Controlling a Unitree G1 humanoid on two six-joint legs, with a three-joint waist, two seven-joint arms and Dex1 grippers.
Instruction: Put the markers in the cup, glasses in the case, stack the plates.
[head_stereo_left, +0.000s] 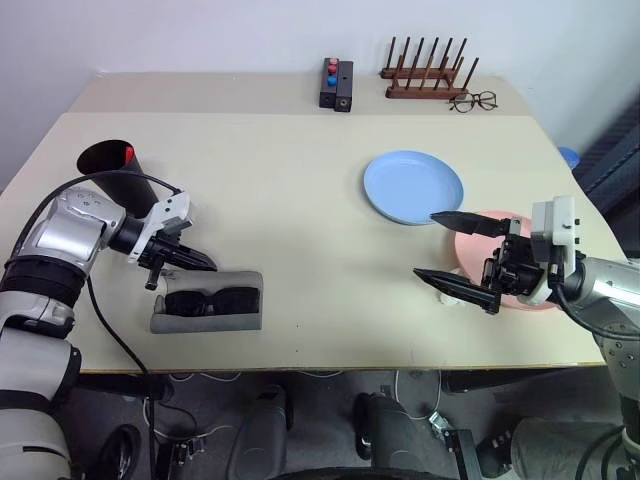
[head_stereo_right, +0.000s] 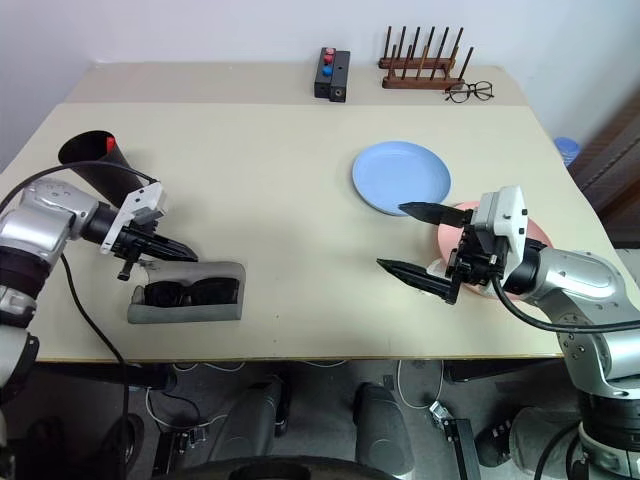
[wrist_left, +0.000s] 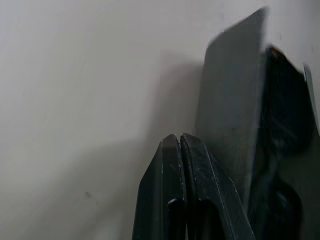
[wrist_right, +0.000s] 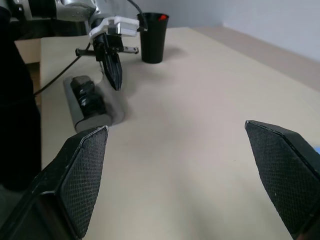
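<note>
At the table's (head_stereo_left: 300, 330) eight o'clock edge lies the grey case (head_stereo_left: 208, 305), open, with the black glasses (head_stereo_left: 210, 300) resting inside it. Just above the case, toward ten o'clock, hangs the left gripper (head_stereo_left: 205, 265), its fingers pressed together on nothing, tips aimed down at the case's upper rim. Behind that arm, at ten o'clock on the table, stands the black cup (head_stereo_left: 112, 168); a red-capped marker (head_stereo_left: 129, 152) shows at its rim. The light blue plate (head_stereo_left: 413, 187) lies at two o'clock of the table's centre, and the pink plate (head_stereo_left: 480, 262) sits just beside it toward four o'clock. Over the pink plate's near edge hovers the right gripper (head_stereo_left: 447, 250), spread wide and empty, with a white marker (head_stereo_left: 450, 294) partly hidden under its lower finger
</note>
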